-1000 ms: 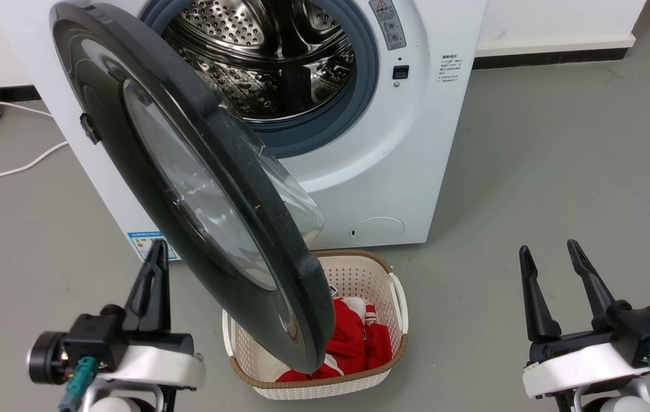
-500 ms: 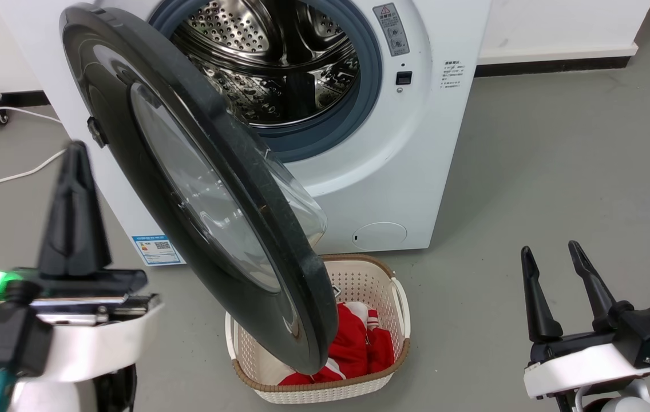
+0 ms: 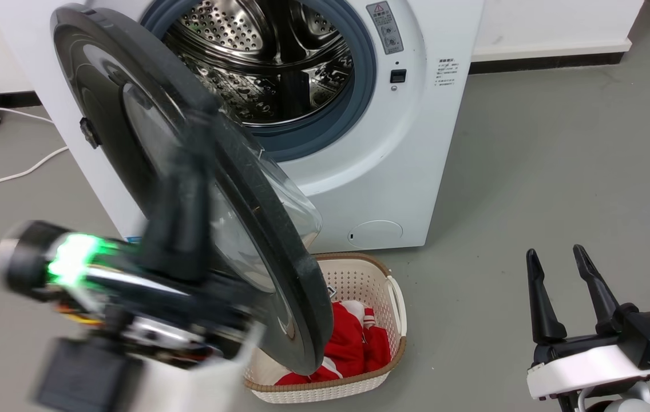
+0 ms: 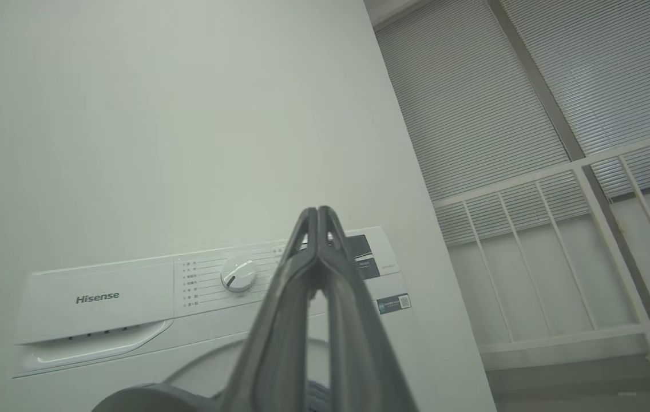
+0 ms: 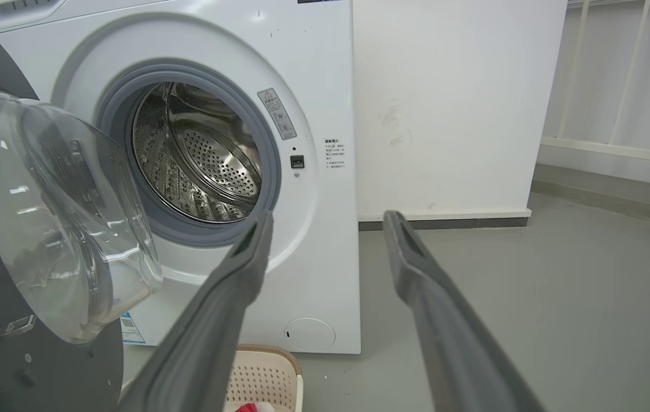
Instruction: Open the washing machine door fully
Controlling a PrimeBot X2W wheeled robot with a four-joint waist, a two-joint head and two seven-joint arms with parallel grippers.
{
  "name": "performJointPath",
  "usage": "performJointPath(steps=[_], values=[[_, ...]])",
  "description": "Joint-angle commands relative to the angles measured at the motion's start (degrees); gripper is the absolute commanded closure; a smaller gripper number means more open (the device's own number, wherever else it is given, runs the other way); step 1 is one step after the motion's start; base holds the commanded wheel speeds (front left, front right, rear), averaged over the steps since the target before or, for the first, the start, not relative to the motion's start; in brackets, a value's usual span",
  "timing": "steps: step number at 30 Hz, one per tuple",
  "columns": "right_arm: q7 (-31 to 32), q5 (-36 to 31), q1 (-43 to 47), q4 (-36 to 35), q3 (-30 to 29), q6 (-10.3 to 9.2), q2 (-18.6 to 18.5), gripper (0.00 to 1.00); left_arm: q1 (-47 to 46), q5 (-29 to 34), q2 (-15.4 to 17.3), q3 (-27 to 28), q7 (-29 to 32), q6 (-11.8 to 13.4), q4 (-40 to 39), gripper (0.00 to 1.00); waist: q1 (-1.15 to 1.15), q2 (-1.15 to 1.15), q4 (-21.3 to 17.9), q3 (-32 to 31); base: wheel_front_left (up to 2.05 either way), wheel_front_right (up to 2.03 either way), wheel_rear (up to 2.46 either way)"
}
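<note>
1. The washing machine door (image 3: 245, 240) stands swung out from the front of the washing machine (image 3: 393, 160). It is hinged on the left, and its free edge points toward you, over the near basket.
2. Behind it you can see the open steel drum (image 3: 256, 63) and the blue-grey gasket (image 3: 353, 109).
3. Your left gripper (image 4: 318, 217) has its fingers pressed together with nothing between them. In the head view it is blurred and sits in front of the door's outer face. You cannot tell whether it touches the door.
4. The left wrist view looks up past the fingertips at the control dial (image 4: 238, 273).
5. The cream basket (image 3: 359, 280) stands on the floor (image 3: 531, 143) just below the door's edge, with red clothing (image 3: 353, 343) inside.
6. Your right gripper (image 3: 554, 252) is at the near right, well apart from the machine, jaws spread wide and empty.
</note>
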Motion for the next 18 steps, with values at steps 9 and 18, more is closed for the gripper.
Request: performJointPath(steps=[9, 18], values=[[-0.1, 0.6, -0.13, 1.17, 0.14, -0.04, 0.2, 0.0, 6.89, -6.82, 2.79, -16.2, 7.6, -0.74, 9.11, 1.0, 0.0, 0.0, -0.12, 0.74, 0.0, 0.0, 0.0], [-0.31, 1.2, -0.97, 1.94, 0.56, -0.04, 0.2, 0.0, 12.51, -11.12, 3.76, -20.49, 13.72, -0.78, 17.19, 1.0, 0.0, 0.0, 0.36, 1.64, 0.0, 0.0, 0.0]])
